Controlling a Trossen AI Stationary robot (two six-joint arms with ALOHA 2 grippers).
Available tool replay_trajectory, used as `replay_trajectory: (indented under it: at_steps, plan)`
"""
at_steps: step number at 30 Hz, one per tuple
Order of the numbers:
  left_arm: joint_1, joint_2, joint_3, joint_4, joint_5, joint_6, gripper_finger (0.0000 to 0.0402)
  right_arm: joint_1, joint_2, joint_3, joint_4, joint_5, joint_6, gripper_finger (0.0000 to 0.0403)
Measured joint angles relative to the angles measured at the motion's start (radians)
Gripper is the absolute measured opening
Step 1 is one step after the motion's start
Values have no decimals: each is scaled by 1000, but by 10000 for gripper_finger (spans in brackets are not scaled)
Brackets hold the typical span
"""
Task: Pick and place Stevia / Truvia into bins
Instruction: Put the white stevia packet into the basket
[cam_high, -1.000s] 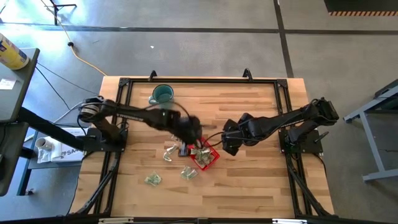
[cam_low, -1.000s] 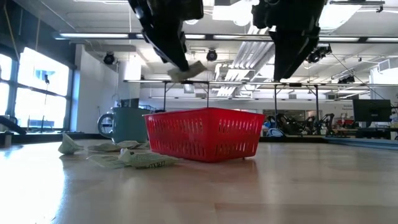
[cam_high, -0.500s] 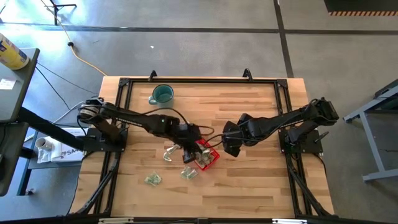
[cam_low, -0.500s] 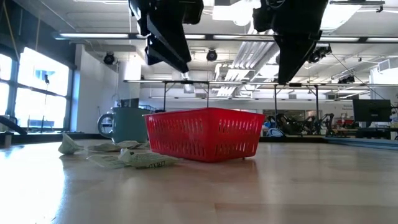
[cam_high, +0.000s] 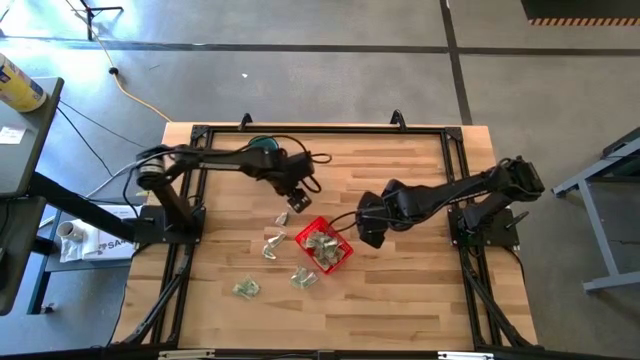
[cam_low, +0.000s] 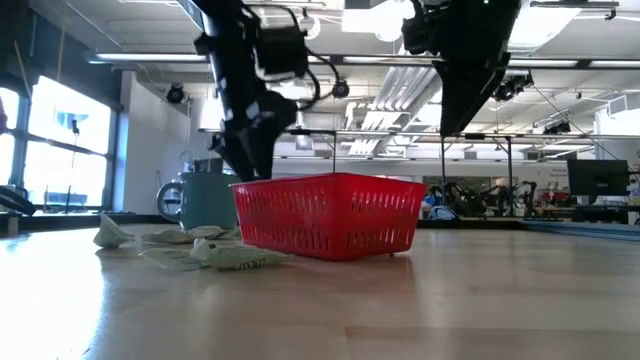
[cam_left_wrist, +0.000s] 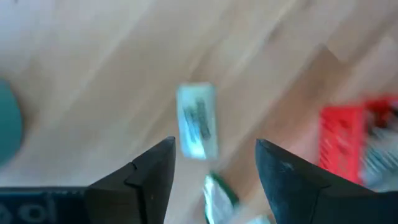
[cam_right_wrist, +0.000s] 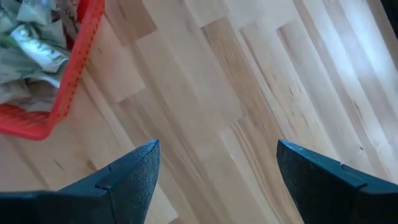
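Sachets, Stevia/Truvia: several already piled in red bin (cam_high: 328, 247); you have 3 loose sachets (cam_high: 273, 244) left on bench (cam_high: 400, 300) beside it, 1 more (cam_left_wrist: 198, 120) ahead of left hand. Paper looks light, crinkly, limp; pinch raised fold, not flat face. Left hand (cam_high: 297, 199) near teal mug (cam_high: 262, 147), fingers apart, empty. Right hand (cam_high: 366, 232) just beside bin, spread wide, empty. Bench: pale wood planks, smooth. Room: open workshop beyond.

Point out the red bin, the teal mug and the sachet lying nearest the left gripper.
red bin (cam_high: 345, 252): high view, on its right rim corner.
teal mug (cam_low: 205, 198): low view, on its side wall.
sachet (cam_high: 281, 217): high view, on its middle, lying on the table below the left gripper (cam_high: 298, 199).
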Motion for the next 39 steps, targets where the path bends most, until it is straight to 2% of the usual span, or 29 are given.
replay_trajectory:
  at_steps: [7, 14, 18, 22, 23, 27, 30, 34, 39]
  plan:
    - [-21, 129, 1, 5, -97, 72, 242, 0, 0, 0, 3, 14, 52, 312]
    - [-15, 216, 4, 35, -122, 79, 194, -1, 0, 0, -1, 19, 97, 312]
    - [-17, 220, 5, 49, -109, 127, 135, -1, 0, 0, -5, 18, 117, 312]
    - [-18, 210, 15, 50, -113, 145, 37, -1, 0, 0, -5, 19, 118, 312]
    - [-16, 206, 24, 46, -120, 151, 23, 0, 0, 0, -5, 22, 117, 312]
    - [-25, 139, 94, -27, -127, 155, 38, 18, 0, 0, -11, 33, 111, 312]
    - [-68, 77, 145, -80, -84, 160, 36, 36, 0, 0, -7, 0, 88, 312]
    - [-174, -20, 168, 1, 46, 134, 20, 69, 0, 0, 9, -35, 50, 312]
    - [-326, 2, 165, 71, 50, 41, 41, 104, 0, 0, 10, -35, 38, 312]
